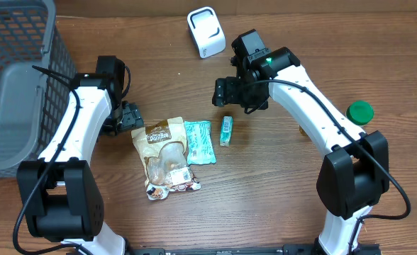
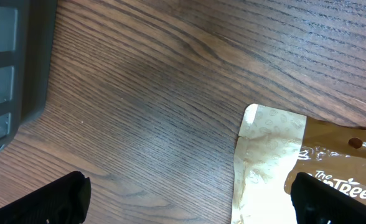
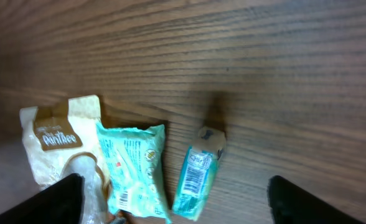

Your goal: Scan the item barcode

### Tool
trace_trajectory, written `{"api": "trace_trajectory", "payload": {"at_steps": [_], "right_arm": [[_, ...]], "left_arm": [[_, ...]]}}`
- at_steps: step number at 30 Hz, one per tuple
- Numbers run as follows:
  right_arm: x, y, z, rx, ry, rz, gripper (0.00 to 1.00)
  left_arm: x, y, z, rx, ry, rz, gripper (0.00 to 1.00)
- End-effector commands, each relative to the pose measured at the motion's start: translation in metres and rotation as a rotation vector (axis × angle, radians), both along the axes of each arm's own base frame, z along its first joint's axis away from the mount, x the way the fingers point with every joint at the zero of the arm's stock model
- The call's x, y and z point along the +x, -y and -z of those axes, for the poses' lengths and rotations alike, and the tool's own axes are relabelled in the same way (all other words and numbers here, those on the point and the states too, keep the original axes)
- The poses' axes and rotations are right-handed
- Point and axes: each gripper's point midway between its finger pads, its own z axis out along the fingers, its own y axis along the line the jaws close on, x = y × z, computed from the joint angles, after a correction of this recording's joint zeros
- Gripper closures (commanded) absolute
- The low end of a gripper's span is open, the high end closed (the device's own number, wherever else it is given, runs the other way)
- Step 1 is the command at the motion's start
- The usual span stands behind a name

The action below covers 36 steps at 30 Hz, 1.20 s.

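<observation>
**Position.** The small teal pack point(image 3: 197, 173) lies near the middle of the worktop point(image 1: 279, 205). It is the rightmost of three items in a row, just beside a flat teal packet point(image 1: 199, 142), with a brown snack bag point(image 1: 164, 157) further left. A barcode shows on its upper face in the right wrist view.

**Key relation.** The right jaws hang over the worktop just on the far-edge side of the pack. From them, the pack lies a short way toward the near edge. Its long axis runs roughly far edge to near edge, with a slight tilt. In the wrist view the two fingers stand left and right of it, so their closing line already crosses its narrow width.

**Jaws.** The right jaws are spread wide with nothing between them. The left jaws are also wide and empty, low by the top corner of the snack bag, well apart from the pack.

**Judgement.** Your right arm point(image 1: 315, 113) is the nearer one. You likely need only come toward the near edge and down. The scanner point(image 1: 206, 32) stands at the far edge, behind that arm.
</observation>
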Motion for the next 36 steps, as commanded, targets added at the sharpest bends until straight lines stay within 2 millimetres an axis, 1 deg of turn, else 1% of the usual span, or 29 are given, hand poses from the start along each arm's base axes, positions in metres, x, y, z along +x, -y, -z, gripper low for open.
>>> {"api": "trace_trajectory", "payload": {"at_steps": [1, 5, 11, 14, 17, 20, 29, 30, 33, 36], "right_arm": [[0.000, 0.003, -0.017, 0.029, 0.006, 0.084, 0.18], [-0.003, 0.004, -0.016, 0.036, -0.029, 0.154, 0.23], [-0.004, 0.003, -0.015, 0.030, -0.030, 0.159, 0.26], [-0.005, 0.001, -0.015, 0.027, -0.030, 0.157, 0.29], [-0.005, 0.003, -0.013, -0.002, -0.029, 0.209, 0.30], [-0.006, 0.003, -0.012, -0.038, -0.012, 0.240, 0.31], [-0.012, -0.007, -0.010, -0.140, 0.056, 0.298, 0.32], [-0.013, -0.009, -0.010, -0.149, 0.062, 0.304, 0.34], [-0.017, -0.014, -0.005, -0.160, 0.054, 0.328, 0.37], [-0.021, -0.017, 0.006, -0.178, 0.027, 0.339, 0.39]], "left_arm": [[0.000, -0.005, 0.002, 0.020, -0.007, -0.011, 0.00], [0.000, -0.005, 0.002, 0.020, -0.007, -0.011, 0.01], [0.000, -0.005, 0.002, 0.020, -0.007, -0.011, 0.01], [0.000, -0.005, 0.002, 0.021, -0.007, -0.011, 0.01], [0.000, -0.005, 0.002, 0.020, -0.007, -0.011, 0.01], [0.000, -0.005, 0.002, 0.020, -0.007, -0.011, 0.00], [0.000, -0.005, 0.002, 0.021, -0.007, -0.011, 0.00], [0.000, -0.005, 0.002, 0.020, -0.007, -0.011, 0.00], [0.000, -0.005, 0.002, 0.020, -0.007, -0.011, 0.00], [0.000, -0.005, 0.002, 0.020, -0.007, -0.011, 0.00]]}}
